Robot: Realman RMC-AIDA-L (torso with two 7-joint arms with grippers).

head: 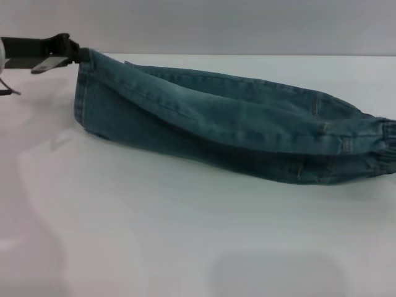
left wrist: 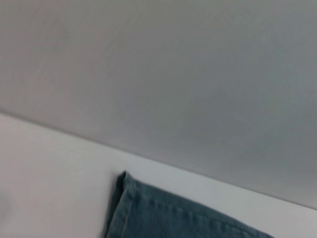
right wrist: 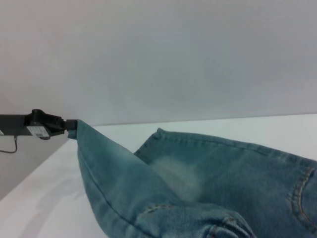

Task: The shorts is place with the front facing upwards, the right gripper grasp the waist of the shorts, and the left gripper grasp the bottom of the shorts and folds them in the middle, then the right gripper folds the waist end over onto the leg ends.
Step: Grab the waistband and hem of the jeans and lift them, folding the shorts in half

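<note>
The shorts (head: 235, 133) hung stretched above the table (head: 154, 235); the left hand (head: 79, 54), upper left, pinched the leg ends (head: 86, 93); right hand unseen.

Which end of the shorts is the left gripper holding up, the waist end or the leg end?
The leg end: the left gripper pinches its straight stitched hem off the table. The gathered waist end is on the opposite side.

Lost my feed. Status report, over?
Left tool shut on hem corner of blue-green denim shorts, lifted off white table. Right tool out of view at waistband. Nothing obstructing.
</note>
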